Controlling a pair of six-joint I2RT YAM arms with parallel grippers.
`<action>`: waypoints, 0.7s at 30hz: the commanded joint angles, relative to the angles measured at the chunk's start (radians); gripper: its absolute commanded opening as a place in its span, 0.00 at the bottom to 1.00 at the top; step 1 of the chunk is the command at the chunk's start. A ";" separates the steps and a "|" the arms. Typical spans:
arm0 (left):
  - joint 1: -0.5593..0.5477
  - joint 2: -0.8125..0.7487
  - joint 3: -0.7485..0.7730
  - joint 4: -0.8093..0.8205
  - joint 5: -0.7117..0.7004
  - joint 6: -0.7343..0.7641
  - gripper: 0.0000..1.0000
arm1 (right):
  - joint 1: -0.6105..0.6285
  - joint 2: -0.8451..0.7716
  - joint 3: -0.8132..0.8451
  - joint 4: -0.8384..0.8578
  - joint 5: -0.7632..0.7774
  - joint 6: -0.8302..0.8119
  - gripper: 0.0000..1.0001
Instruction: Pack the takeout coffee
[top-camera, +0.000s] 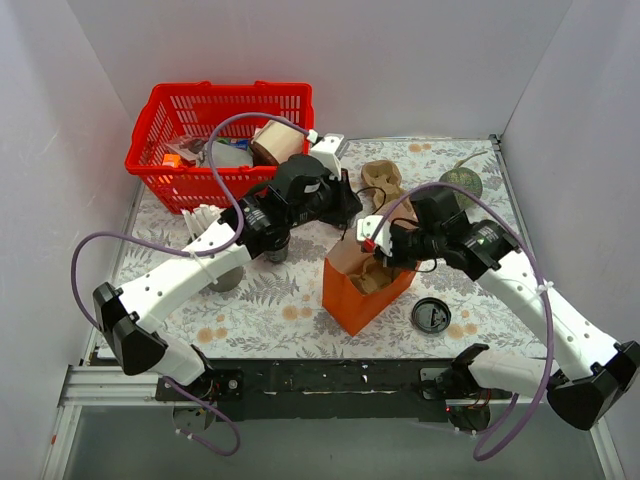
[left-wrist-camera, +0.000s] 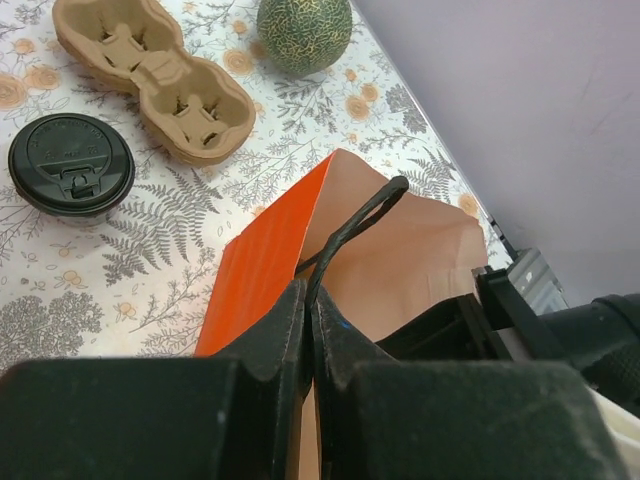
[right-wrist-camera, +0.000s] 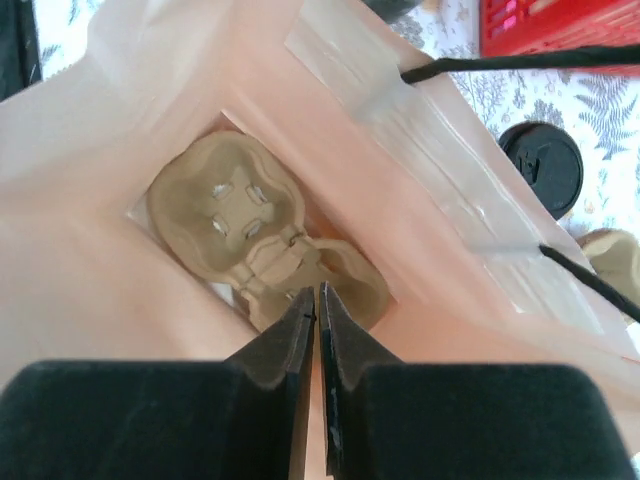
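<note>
The takeout coffee (top-camera: 431, 315), a small round black-lidded cup, stands on the table to the left of the orange paper bag (top-camera: 350, 290). My left gripper (top-camera: 347, 222) is shut on the bag's black cord handle (left-wrist-camera: 355, 215) and holds it up, as the left wrist view (left-wrist-camera: 310, 290) shows. My right gripper (top-camera: 378, 255) is shut inside the bag's mouth. In the right wrist view (right-wrist-camera: 318, 290) its tips hang just over a cardboard cup tray (right-wrist-camera: 240, 210) lying at the bag's bottom. Nothing shows between the jaws.
A second cardboard tray (left-wrist-camera: 150, 75) lies behind the bag, with a flat black lid (left-wrist-camera: 70, 163) to the right of the bag and a green ball (left-wrist-camera: 304, 33) further right. A red basket (top-camera: 220, 140) of items stands back left. A grey cup (top-camera: 225, 278) sits under the left arm.
</note>
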 joint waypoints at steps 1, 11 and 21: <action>0.023 -0.069 -0.017 0.022 0.106 0.009 0.00 | -0.077 0.072 0.195 -0.214 -0.262 -0.514 0.13; 0.074 -0.077 -0.043 0.042 0.233 0.046 0.00 | -0.117 0.293 0.310 -0.429 -0.236 -0.688 0.08; 0.104 -0.060 -0.026 0.036 0.274 0.070 0.00 | -0.155 0.242 0.103 -0.300 -0.151 -0.809 0.01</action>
